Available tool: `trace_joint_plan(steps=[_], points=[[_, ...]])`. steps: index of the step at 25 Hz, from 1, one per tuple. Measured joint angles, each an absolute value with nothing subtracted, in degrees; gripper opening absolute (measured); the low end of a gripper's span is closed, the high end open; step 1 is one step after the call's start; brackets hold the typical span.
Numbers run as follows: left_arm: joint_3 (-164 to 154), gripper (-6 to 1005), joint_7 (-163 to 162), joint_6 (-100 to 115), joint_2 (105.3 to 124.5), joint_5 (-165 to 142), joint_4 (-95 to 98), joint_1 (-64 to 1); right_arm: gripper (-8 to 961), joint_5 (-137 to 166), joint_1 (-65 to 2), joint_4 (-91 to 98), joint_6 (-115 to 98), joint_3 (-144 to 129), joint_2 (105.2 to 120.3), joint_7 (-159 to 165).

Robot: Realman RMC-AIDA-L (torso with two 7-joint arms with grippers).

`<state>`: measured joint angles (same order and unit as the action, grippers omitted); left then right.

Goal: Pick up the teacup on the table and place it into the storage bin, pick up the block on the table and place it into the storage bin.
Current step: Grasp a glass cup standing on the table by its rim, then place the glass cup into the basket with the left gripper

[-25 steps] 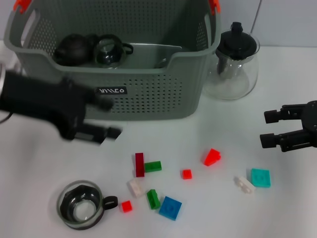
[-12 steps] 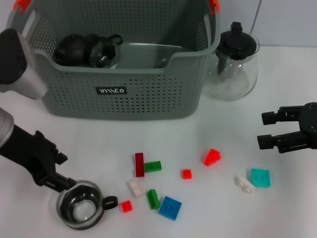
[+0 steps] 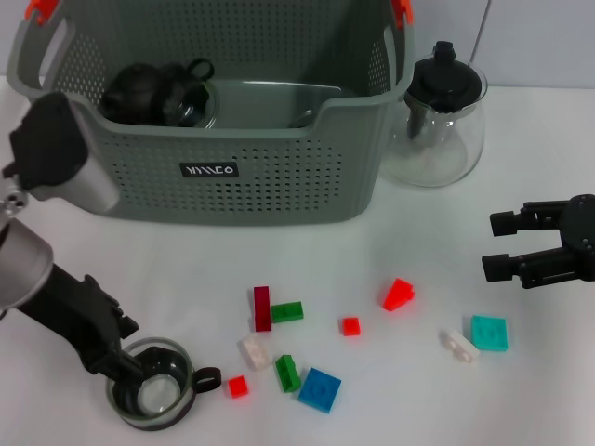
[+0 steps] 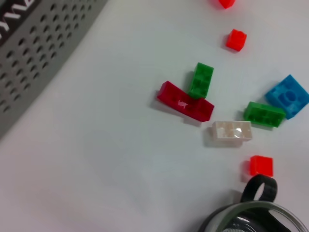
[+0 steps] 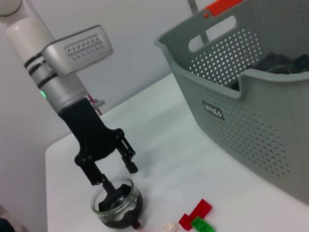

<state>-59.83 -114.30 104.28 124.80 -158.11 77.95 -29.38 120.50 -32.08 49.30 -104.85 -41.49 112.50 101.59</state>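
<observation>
Straddling the glass teacup (image 3: 151, 387) rim: left gripper (image 3: 128, 358), jaws spread, one finger inside the cup and one outside, not yet closed, apparently set for a rim pinch. Cup stands on the table (image 3: 390, 251); storage bin (image 3: 223, 139) lies beyond it. Right gripper (image 3: 507, 243) hangs parted and empty, with loose building blocks (image 3: 319, 388) between the two grippers.

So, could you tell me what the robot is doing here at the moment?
The left gripper is down at the glass teacup near the front of the table, open, with one finger inside the rim and one outside; the cup stands on the table. The storage bin behind already holds some dark teaware. Small coloured blocks lie scattered in front, untouched. The right gripper hovers open at the right side, holding nothing.
</observation>
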Motion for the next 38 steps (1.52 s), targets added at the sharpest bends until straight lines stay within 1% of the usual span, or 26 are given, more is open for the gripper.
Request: trace_joint_plan(steps=[13, 16, 22, 29, 34, 38], points=[[-62.31, 628, -116.24, 100.69, 124.63, -158.56, 71.82, -30.57, 930, 120.5, -32.28, 49.3, -104.85, -41.49, 112.42, 101.72], [-62.73, 521, -116.78, 99.45, 124.57, -159.11, 70.87, -30.67, 930, 120.45, -32.33, 49.31, -104.86, -41.48, 112.41, 101.67], [-62.5, 355, -117.74, 98.66, 124.54, -159.21, 70.64, -30.69, 931, 120.22, -32.19, 49.56, -104.86, -41.48, 112.3, 101.78], [-62.95, 212, -118.5, 98.02, 124.73, -159.16, 71.22, -30.33, 930, 120.22, -32.08, 49.4, -104.86, -41.39, 112.31, 101.67], [-61.92, 113, -121.13, 99.1, 124.79, -156.32, 75.23, -29.94, 930, 120.26, -31.92, 49.34, -104.86, -41.22, 112.33, 101.53], [-57.4, 43, -123.38, 103.49, 124.34, -149.1, 78.34, -31.2, 930, 120.43, -31.91, 49.31, -104.85, -41.05, 112.32, 101.53]])
